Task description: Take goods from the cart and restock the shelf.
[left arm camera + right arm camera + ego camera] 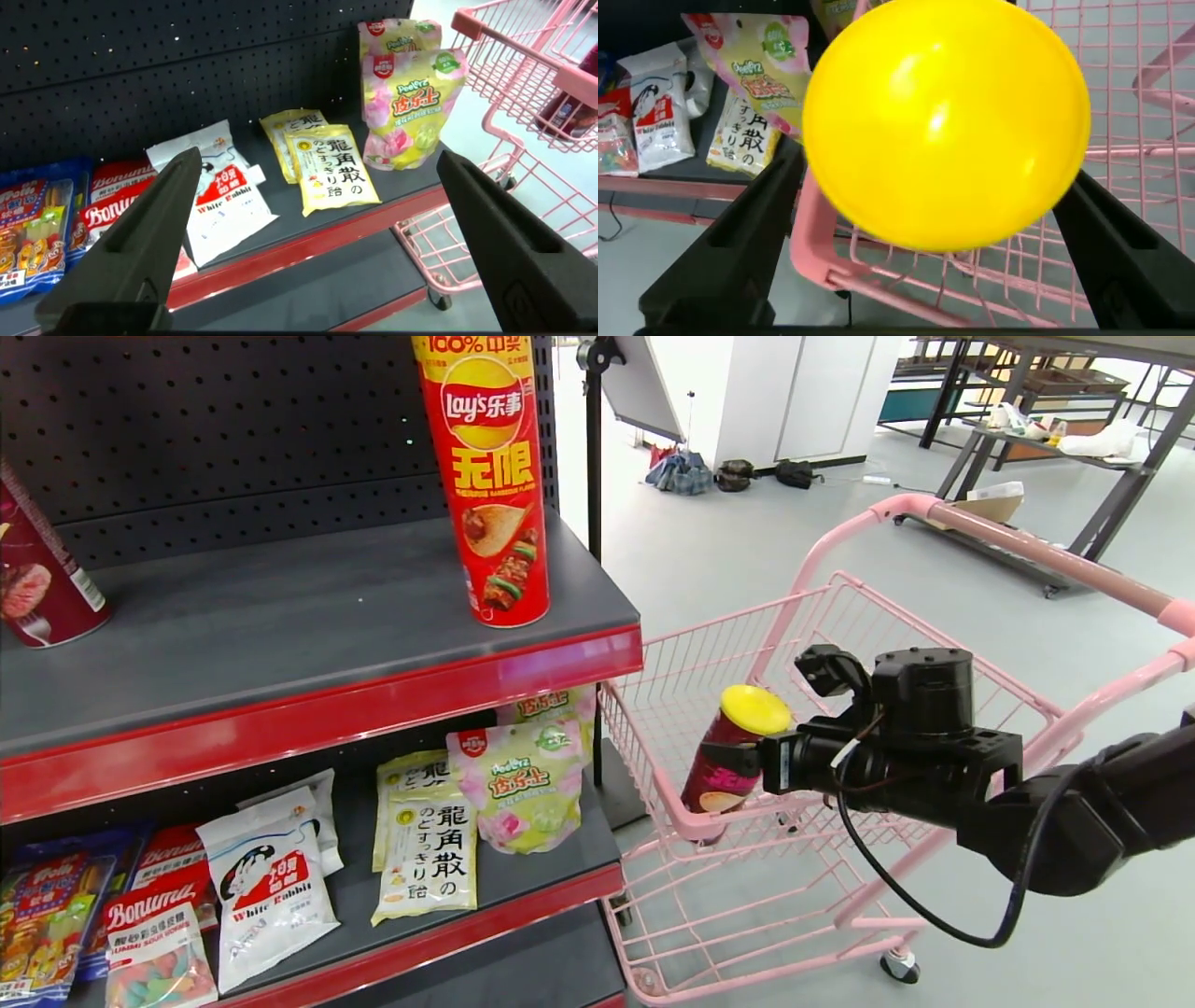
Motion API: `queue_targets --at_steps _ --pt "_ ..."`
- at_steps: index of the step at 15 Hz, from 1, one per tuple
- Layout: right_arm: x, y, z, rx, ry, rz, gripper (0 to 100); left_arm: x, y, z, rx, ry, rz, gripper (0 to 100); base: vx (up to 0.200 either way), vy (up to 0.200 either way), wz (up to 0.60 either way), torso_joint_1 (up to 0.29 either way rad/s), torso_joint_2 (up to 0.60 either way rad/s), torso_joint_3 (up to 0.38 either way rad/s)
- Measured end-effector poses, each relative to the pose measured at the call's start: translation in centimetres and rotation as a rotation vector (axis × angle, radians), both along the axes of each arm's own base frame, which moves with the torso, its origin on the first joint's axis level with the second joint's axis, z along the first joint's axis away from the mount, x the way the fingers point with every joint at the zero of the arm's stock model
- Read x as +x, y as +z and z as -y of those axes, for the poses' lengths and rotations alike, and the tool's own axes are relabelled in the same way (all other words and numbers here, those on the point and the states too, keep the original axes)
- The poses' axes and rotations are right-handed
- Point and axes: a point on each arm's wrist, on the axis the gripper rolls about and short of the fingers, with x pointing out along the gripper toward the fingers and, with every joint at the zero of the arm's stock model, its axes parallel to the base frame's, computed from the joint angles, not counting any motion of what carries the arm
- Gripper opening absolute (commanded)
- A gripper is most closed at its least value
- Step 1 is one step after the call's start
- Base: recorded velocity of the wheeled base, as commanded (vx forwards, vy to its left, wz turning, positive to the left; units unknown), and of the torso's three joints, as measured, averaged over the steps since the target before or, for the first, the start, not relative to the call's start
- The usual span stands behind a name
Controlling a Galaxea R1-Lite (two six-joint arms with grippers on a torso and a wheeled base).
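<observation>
My right gripper (744, 763) is open around a dark red chips can (721, 775) with a yellow lid (755, 709). The can is slightly tilted, in the corner of the pink cart (845, 586) nearest the shelf, its top above the basket rim. In the right wrist view the lid (945, 121) sits between the two black fingers (729, 261). A tall red chips can (490, 476) stands upright on the upper shelf (280, 616). My left gripper (318, 252) is open, holding nothing, in front of the lower shelf (308, 233).
Another dark red can (37, 579) stands at the upper shelf's left end. Snack bags lie on the lower shelf: a green-pink pouch (523, 784), yellow bags (425, 840), a white bag (271, 887). Grey floor lies beyond the cart.
</observation>
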Motion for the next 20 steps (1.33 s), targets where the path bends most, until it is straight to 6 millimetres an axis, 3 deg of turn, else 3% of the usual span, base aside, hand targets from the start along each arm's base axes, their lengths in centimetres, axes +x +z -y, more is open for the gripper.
queue_targets --at_steps 6,7,16,18,20 --pt "1.8 -1.2 -0.7 -0.008 -0.017 -0.004 100 0.0 0.0 0.0 0.0 0.0 0.0 100 0.0 0.0 0.0 0.0 0.0 0.0" --pt "2.0 -1.3 -0.8 -0.015 -0.034 0.004 0 0.0 0.0 0.0 0.0 0.0 0.0 100 0.0 0.0 0.0 0.0 0.0 0.0" --pt "2.4 -1.2 -1.6 -0.006 -0.036 0.048 0 0.0 0.0 0.0 0.0 0.0 0.0 100 0.0 0.0 0.0 0.0 0.0 0.0" --pt "3.1 1.7 -1.2 -0.007 -0.051 0.131 0 0.0 0.0 0.0 0.0 0.0 0.0 100 0.0 0.0 0.0 0.0 0.0 0.0" --pt "3.9 6.5 0.1 -0.033 -0.08 0.213 0 0.0 0.0 0.0 0.0 -0.001 0.0 100 0.0 0.0 0.0 0.0 0.0 0.0"
